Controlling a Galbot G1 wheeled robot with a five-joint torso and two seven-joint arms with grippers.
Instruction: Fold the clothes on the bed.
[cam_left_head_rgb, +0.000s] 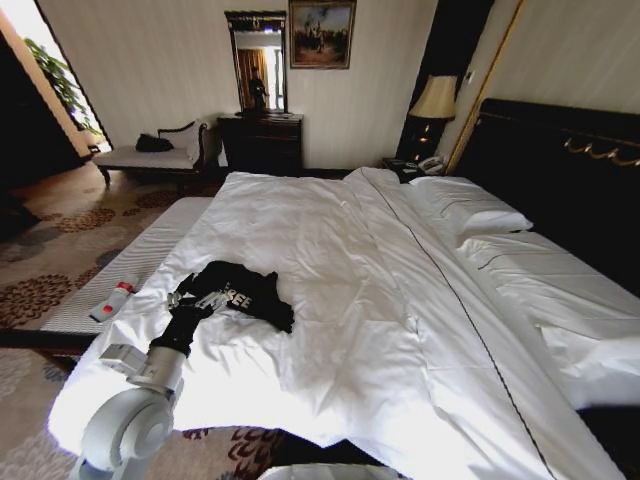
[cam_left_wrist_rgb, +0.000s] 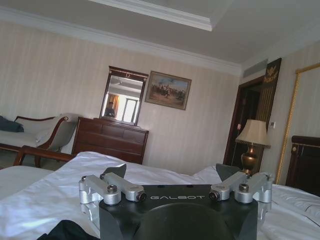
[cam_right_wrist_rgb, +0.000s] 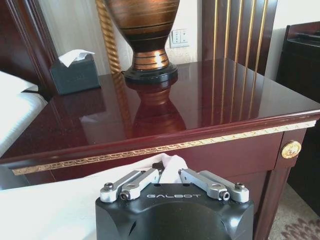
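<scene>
The clothes (cam_left_head_rgb: 245, 288), a black T-shirt with white letters, lie crumpled on the near left part of the bed (cam_left_head_rgb: 340, 260). My left gripper (cam_left_head_rgb: 192, 297) is at the shirt's left edge, low over the white duvet. In the left wrist view this gripper (cam_left_wrist_rgb: 172, 172) is open, its fingers (cam_left_wrist_rgb: 118, 170) spread wide, and a bit of the black clothes (cam_left_wrist_rgb: 65, 231) shows under it. My right gripper (cam_right_wrist_rgb: 170, 167) is shut and held off to the side of the bed, facing a nightstand (cam_right_wrist_rgb: 165, 110), with white bedding (cam_right_wrist_rgb: 50, 210) pinched between its tips.
A striped bench (cam_left_head_rgb: 130, 265) runs along the bed's left side with a red and white bottle (cam_left_head_rgb: 112, 300) on it. A chaise (cam_left_head_rgb: 150, 155) and dresser (cam_left_head_rgb: 262, 142) stand by the far wall. The nightstand holds a lamp base (cam_right_wrist_rgb: 145, 40) and tissue box (cam_right_wrist_rgb: 75, 72). Pillows (cam_left_head_rgb: 470, 210) lie at the headboard.
</scene>
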